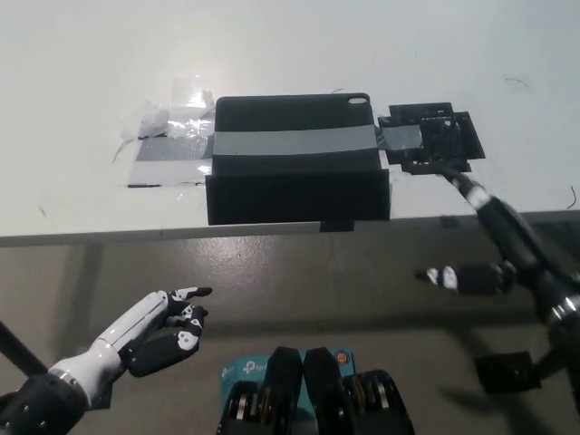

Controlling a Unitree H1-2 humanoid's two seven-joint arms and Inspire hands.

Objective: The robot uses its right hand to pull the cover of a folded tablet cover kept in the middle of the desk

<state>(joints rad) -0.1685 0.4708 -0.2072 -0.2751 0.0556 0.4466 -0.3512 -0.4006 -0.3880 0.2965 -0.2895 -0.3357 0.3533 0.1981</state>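
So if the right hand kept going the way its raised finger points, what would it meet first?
Probably the black taped patch beside the tablet cover; the right hand points up-left at it, though depth is unclear.

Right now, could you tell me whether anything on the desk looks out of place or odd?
Yes. The tablet cover is strapped to the desk by grey tape across it, with crumpled clear tape at its left end. Its front edge overhangs the desk edge.

Matt black tablet cover (294,163) crossed by dull grey tape (294,141), smooth white desk (272,45), crinkled glossy clear tape (181,113)
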